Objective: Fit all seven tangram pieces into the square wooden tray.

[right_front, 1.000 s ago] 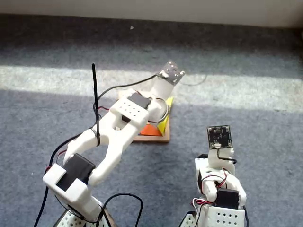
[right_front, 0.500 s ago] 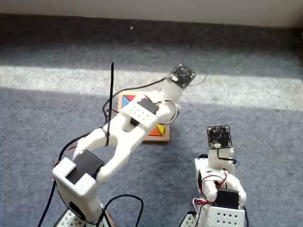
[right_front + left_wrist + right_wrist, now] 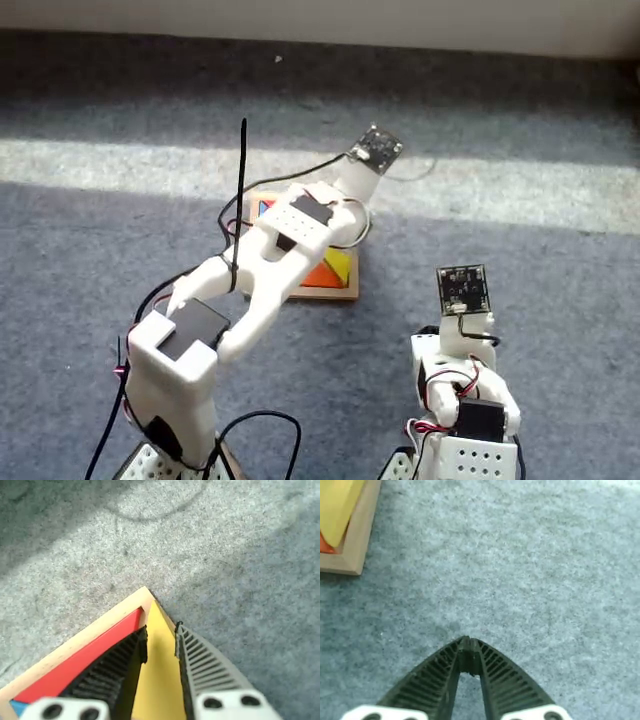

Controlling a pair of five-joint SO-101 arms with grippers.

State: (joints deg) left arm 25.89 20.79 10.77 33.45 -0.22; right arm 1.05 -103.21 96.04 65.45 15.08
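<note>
Left gripper (image 3: 161, 640) slightly parted, gripping nothing. Its tips sit over the yellow piece (image 3: 157, 680) in the tray (image 3: 100, 626) corner, beside the red piece (image 3: 70, 672). Right gripper (image 3: 465, 645) clenched, empty, above the carpet (image 3: 545, 555) near the tray.

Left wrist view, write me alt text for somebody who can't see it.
The left claw, fingers slightly apart, hangs over a yellow tangram piece whose pointed tip reaches into a corner of the wooden tray. A red piece lies beside it along the tray's rim, with grey carpet beyond.
</note>
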